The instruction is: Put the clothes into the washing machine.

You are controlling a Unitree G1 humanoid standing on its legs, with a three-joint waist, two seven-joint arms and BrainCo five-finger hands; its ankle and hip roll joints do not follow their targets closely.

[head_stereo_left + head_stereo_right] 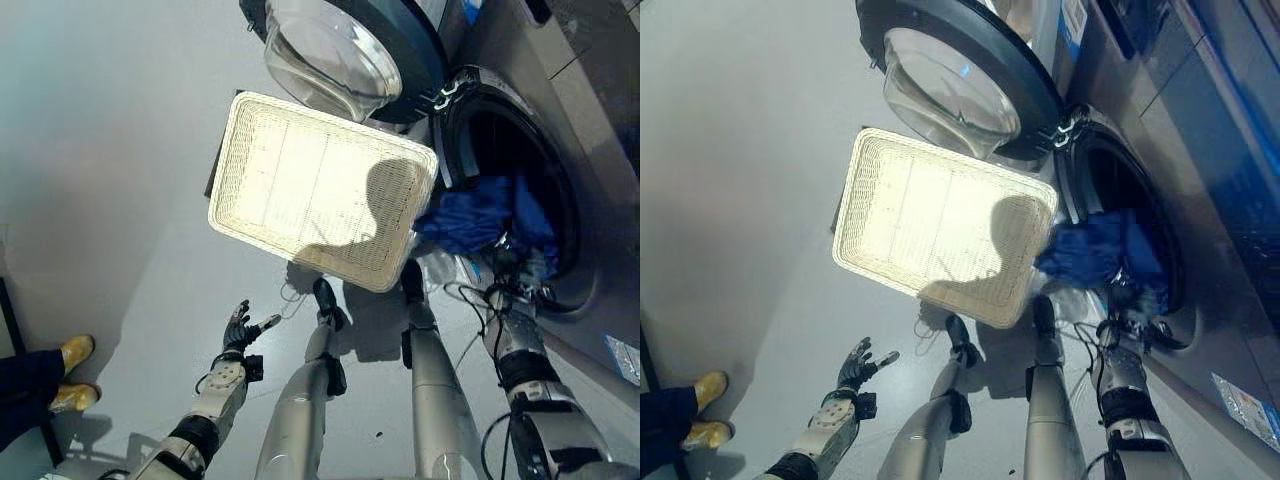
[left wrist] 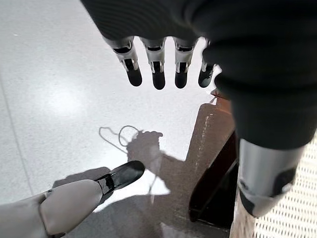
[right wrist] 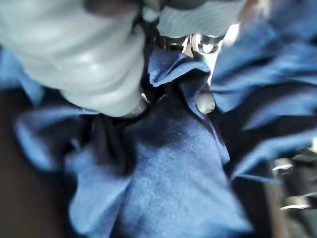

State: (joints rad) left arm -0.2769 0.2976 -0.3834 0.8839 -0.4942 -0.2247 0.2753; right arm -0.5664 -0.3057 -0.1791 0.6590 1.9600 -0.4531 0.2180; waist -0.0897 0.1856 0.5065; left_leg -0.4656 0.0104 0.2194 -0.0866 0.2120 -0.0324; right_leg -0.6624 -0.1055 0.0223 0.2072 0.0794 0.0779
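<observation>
Blue clothes (image 1: 485, 215) hang bunched in the round opening of the washing machine (image 1: 590, 190), partly inside the dark drum and partly spilling out over its lower rim toward the basket. The right robot hand (image 1: 510, 262) is at the lower edge of the opening, buried in the blue cloth; in the right wrist view the fabric (image 3: 168, 163) folds closely around the thumb (image 3: 99, 74) and the fingers are covered by it, so I cannot tell whether they are curled round the cloth or straight. The machine's glass door (image 1: 330, 50) stands swung open beside the opening. A pale woven basket (image 1: 320, 190), rectangular and with nothing lying in it, sits on a dark brown stand just beside the machine, one corner close to the hanging cloth. The left robot hand (image 1: 240, 325) hovers low over the floor, well apart from the basket and the clothes, its fingers (image 2: 158, 74) straight and spread with the thumb held apart, holding nothing. A person's yellow shoes (image 1: 72, 372) show at the edge of the floor
</observation>
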